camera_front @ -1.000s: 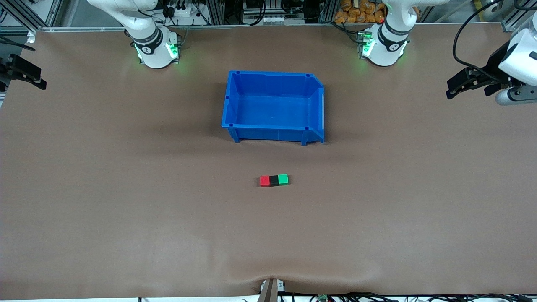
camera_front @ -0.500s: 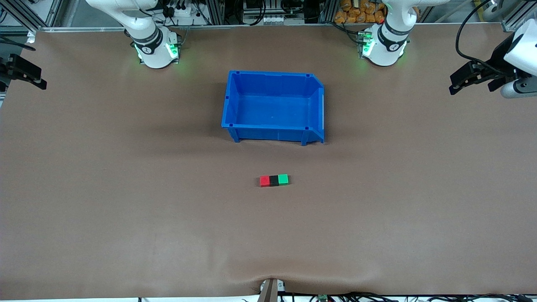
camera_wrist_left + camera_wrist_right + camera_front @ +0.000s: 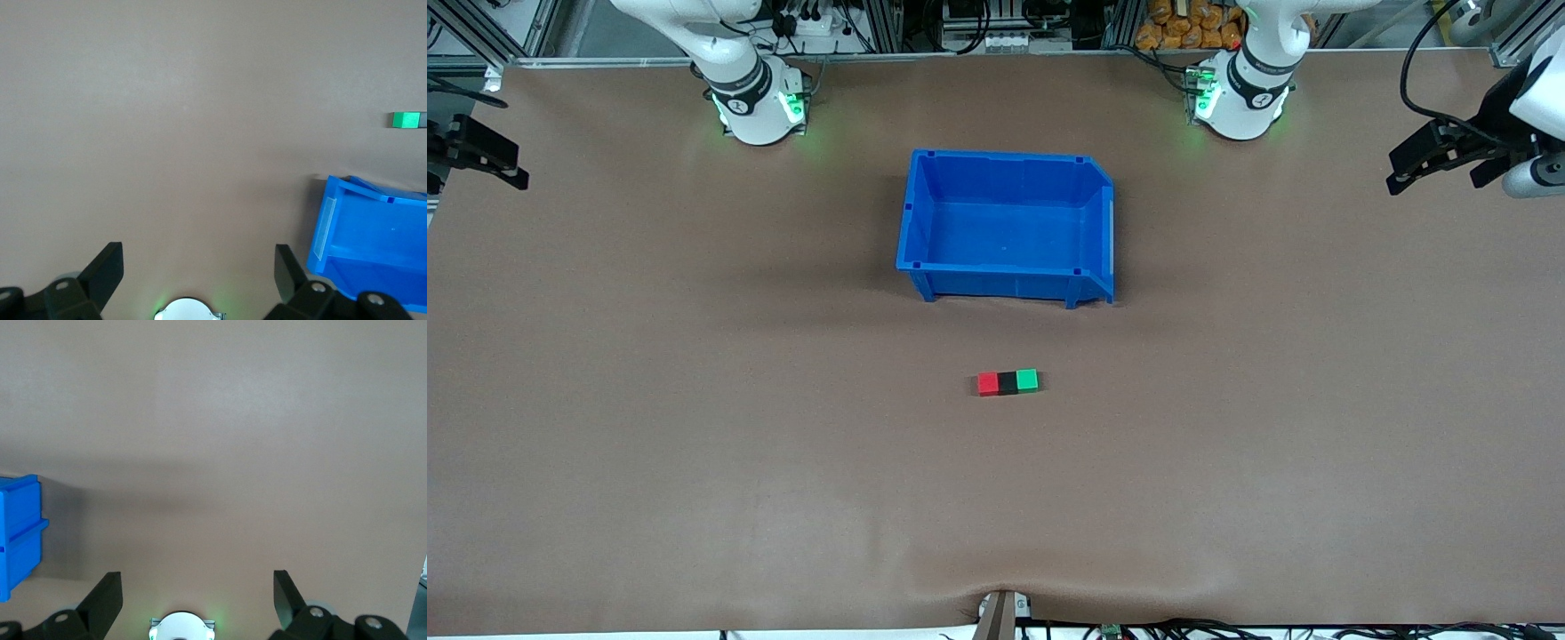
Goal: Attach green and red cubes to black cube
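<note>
The red cube (image 3: 988,383), black cube (image 3: 1008,382) and green cube (image 3: 1027,380) lie in one row on the table, touching side by side with the black one in the middle. The row is nearer to the front camera than the blue bin (image 3: 1005,227). My left gripper (image 3: 1430,169) hangs open and empty over the left arm's end of the table. Its wrist view shows its open gripper (image 3: 198,261), the green cube (image 3: 405,119) and the bin (image 3: 373,233). My right gripper (image 3: 480,164) hangs open and empty over the right arm's end; its wrist view shows the gripper (image 3: 197,583) wide apart.
The blue bin has nothing in it and stands mid-table between the two arm bases (image 3: 760,107) (image 3: 1240,98); one corner of the bin (image 3: 20,527) shows in the right wrist view. Brown table surface (image 3: 694,444) surrounds the cubes on all sides.
The left gripper has drawn back toward the left arm's end of the table and slightly away from the front camera. The cubes and bin have not moved; the right gripper barely shifted.
</note>
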